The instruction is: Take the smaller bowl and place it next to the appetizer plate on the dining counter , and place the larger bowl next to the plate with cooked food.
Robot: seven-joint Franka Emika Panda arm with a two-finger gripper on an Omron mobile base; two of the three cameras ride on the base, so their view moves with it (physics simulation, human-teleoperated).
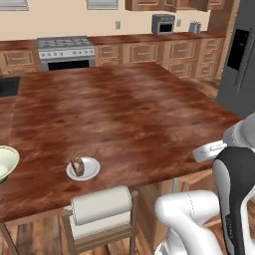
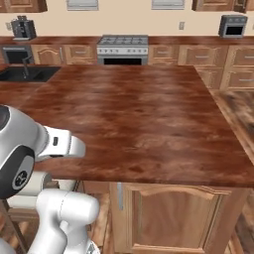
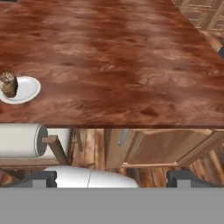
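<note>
The wide-open two-finger claw (image 3: 112,178) hangs off the glossy reddish-brown wood counter (image 1: 124,109), and the cream-green, probably smaller, bowl (image 1: 6,162) sits toward ten o'clock, past the small white appetizer plate (image 1: 83,168).

A stove (image 1: 66,51), microwave (image 1: 163,23), sink (image 2: 27,73) and fridge (image 1: 239,60) line the walls.
</note>
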